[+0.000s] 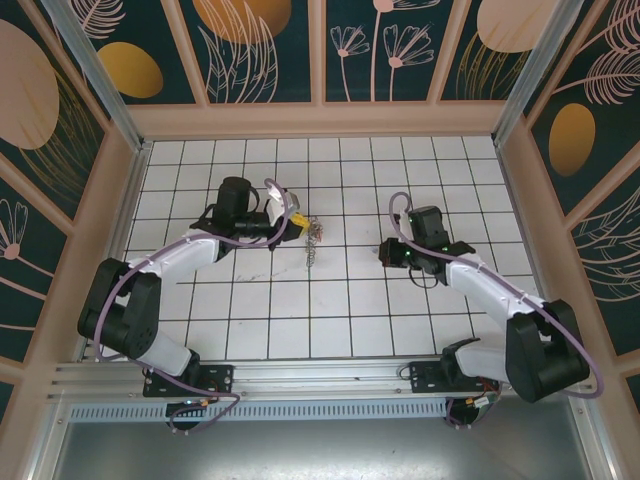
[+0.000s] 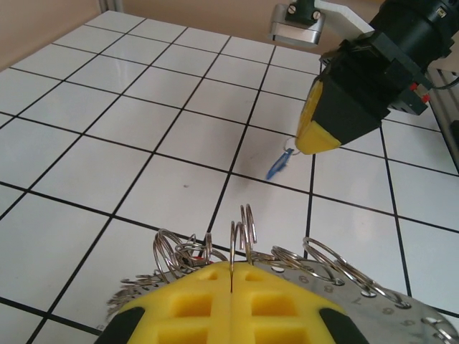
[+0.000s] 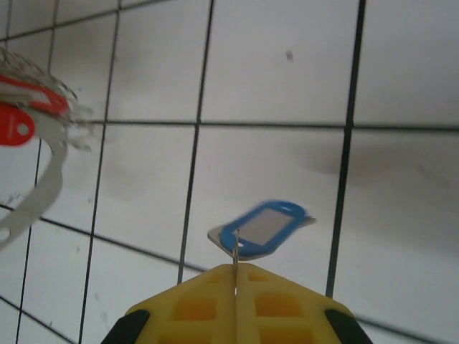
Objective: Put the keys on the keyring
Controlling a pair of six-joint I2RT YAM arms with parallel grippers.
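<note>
Much is cut off from where I sit. In the left wrist view the keyring (image 2: 344,290) runs out of the bottom edge behind the left gripper (image 2: 232,271). What I get is a grey band stamped with small numbers, crowded with wire loops (image 2: 166,251) that overlap too much for a sure count. A scrap of red (image 2: 190,252) peeks out between them, and I cannot tell what it belongs to. In the right wrist view the band is a blur at the left edge, with red tags (image 3: 18,118) beside it, both clipped by the frame. From overhead the ring is a small pale tangle just off the left fingers, left of centre on the white tiled table (image 1: 350,320).

Counted: two red tags, one blue key, one keyring.

The left gripper is clenched on one upright loop of the keyring. The right gripper (image 3: 235,271) is clamped on the thin wire ring of the blue key (image 3: 262,228) (an oval blue tag with a pale label window; I can't make out any metal blade). The key hangs below those fingertips, near the keyring but apart from it. Whether its tip touches the tiles I cannot tell.
</note>
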